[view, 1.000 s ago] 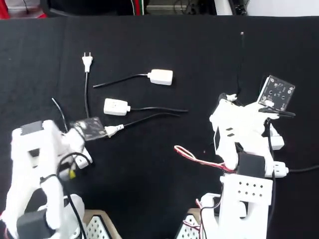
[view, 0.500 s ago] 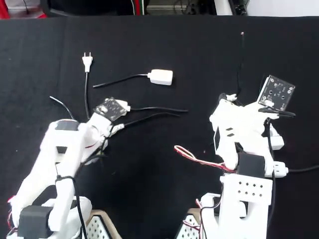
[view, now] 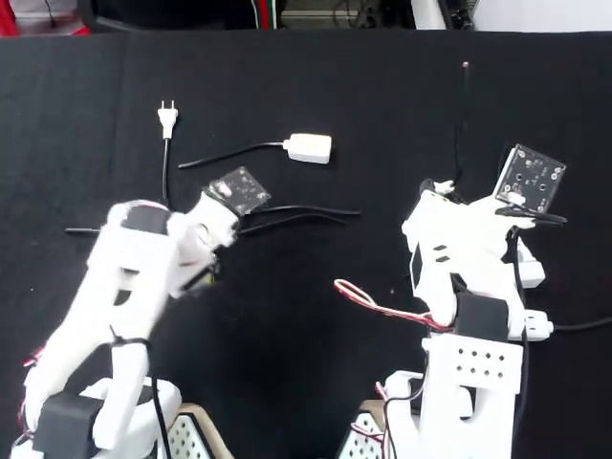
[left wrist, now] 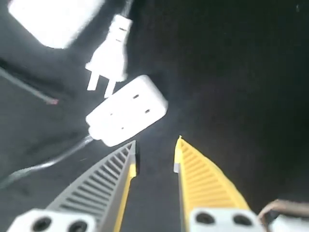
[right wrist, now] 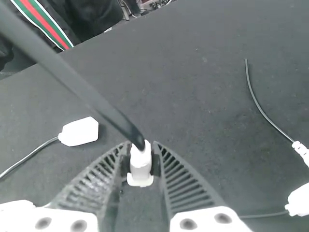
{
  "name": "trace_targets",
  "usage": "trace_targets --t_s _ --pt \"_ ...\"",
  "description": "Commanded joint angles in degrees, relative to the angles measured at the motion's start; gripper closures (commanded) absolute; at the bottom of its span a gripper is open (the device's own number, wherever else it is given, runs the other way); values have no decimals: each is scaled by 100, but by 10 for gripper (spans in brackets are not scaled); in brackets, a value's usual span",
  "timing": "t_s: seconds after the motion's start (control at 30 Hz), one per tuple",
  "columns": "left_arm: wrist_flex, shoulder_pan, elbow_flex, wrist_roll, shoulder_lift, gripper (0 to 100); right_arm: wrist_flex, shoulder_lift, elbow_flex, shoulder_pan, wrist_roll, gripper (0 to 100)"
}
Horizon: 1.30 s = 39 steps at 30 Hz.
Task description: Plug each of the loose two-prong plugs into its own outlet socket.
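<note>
Two-prong plugs appear all unseated: one white moulded plug [left wrist: 108, 55] lies just beyond the parted left jaws, prongs bare beside the smooth, rounded socket block [left wrist: 126, 110] at their tips. The right jaws are clamped on a second white plug [right wrist: 141, 166], its black cord [right wrist: 72, 77] rising from between them, with another socket [right wrist: 78, 131] on the matte black bench [right wrist: 203, 96] well ahead.

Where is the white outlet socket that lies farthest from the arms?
In the high view the socket lies in the table's far left half, right of the round-pin plug, beyond the left arm.
</note>
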Motion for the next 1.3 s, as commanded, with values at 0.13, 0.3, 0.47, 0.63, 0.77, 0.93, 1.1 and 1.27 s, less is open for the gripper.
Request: trace_targets --t_s 0.13,0.3,0.47,0.63,0.77,0.93,1.1,1.27 --pt "-343 -831 -681 -2822 70 699 18 -119 -40 -70 35 986" --pt "-1116 -1059 66 -4712 114 711 18 -119 -40 -70 35 986" --pt "-1925 -1103 171 -4905 826 713 18 -119 -40 -70 35 986" --pt "-2092 -1059 -233 -4879 1670 715 18 -119 -40 -70 35 986" --pt "-2092 -989 -321 -4870 1758 715 18 -119 -40 -70 44 986" --pt "-2136 -593 -92 -4853 1749 716 18 -119 -40 -70 44 986" --pt "-2119 -145 66 -4475 1758 829 18 -119 -40 -70 44 986" --pt "-2084 -84 321 -4440 1749 933 18 -119 -40 -70 44 986"
